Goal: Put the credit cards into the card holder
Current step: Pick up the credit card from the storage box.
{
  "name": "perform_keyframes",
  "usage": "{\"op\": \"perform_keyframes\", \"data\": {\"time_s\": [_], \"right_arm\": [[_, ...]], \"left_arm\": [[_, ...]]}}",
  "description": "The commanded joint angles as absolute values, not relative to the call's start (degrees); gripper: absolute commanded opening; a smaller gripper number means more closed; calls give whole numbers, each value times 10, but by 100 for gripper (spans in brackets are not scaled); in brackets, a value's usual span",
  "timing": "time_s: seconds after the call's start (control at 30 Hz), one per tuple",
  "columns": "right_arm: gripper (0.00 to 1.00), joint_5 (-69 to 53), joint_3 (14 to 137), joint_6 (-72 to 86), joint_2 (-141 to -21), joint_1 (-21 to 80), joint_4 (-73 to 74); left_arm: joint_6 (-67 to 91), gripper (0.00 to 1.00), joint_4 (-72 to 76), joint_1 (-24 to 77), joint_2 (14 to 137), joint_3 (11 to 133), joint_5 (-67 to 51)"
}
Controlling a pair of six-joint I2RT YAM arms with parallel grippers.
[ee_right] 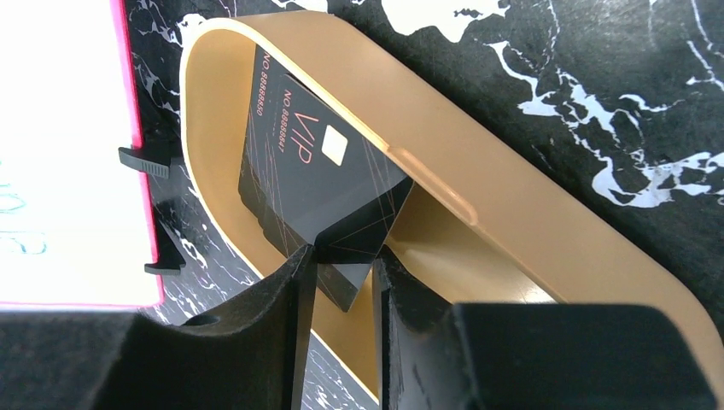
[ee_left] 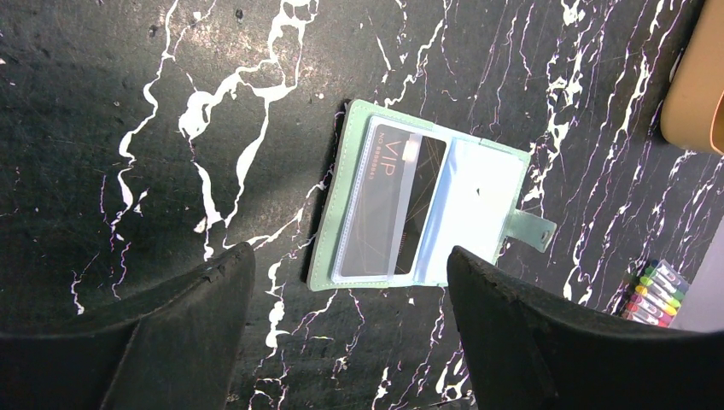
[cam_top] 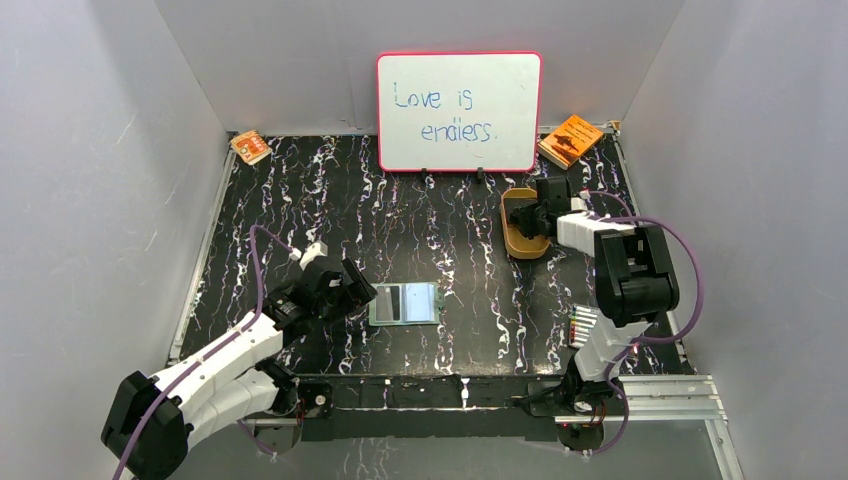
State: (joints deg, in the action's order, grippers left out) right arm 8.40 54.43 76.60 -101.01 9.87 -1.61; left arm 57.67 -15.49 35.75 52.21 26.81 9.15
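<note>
Your right gripper (ee_right: 346, 265) brackets a corner of the thin, stiff, slick credit card (ee_right: 316, 171) propped in the tan tray (ee_right: 478, 171). It's not pinching yet. Take it across its flat faces. Your left gripper (ee_left: 348, 256) is spread wide beside the open card holder (ee_left: 478, 196).

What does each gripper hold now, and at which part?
Left gripper holds nothing. Right gripper straddles a credit card's corner in the tray; not gripped yet.
</note>
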Motion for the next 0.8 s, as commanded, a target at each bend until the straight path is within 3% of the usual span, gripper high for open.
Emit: {"op": "perform_keyframes", "data": {"time_s": [0.0,0.77], "right_arm": [[35,89,526,760,-994,97,5],[15,75,516,753,-944,98,7]], "left_arm": [[575,79,-164,358,520,267,93],[579,78,-159,358,528,268,84]]}}
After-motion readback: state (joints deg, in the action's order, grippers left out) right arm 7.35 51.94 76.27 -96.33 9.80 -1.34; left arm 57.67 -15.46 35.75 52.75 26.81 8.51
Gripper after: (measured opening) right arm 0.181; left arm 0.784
